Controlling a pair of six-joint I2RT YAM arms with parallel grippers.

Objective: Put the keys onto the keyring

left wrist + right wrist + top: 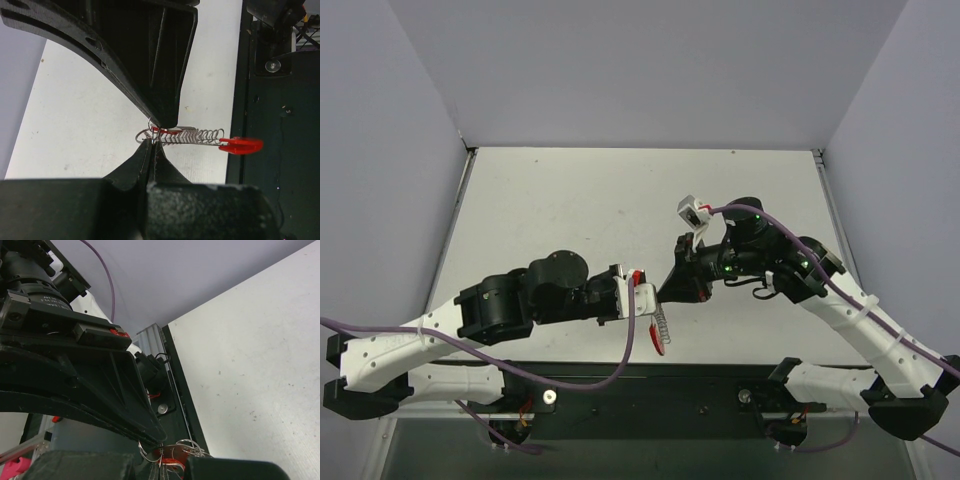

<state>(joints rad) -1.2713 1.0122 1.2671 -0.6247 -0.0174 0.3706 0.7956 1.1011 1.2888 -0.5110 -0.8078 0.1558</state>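
Note:
The keyring hangs between the two arms: a silvery chain (661, 324) (197, 135) ending in a curved red band (241, 145) (661, 346). My left gripper (152, 143) (642, 294) is shut on the thin wire ring (143, 135) at the chain's other end. My right gripper (663, 291) (169, 466) comes in tip to tip against it, shut on the key. Only the key's red head (173, 463) (167, 130) peeks out between the fingers, right against the ring (148, 455). In the top view the key is hidden between the two tips.
The white tabletop (620, 200) stretches behind the grippers, enclosed by pale walls. A black base strip (650, 385) with the arm mounts runs along the near edge, under the hanging red band. A purple cable (630, 350) loops beside the left wrist.

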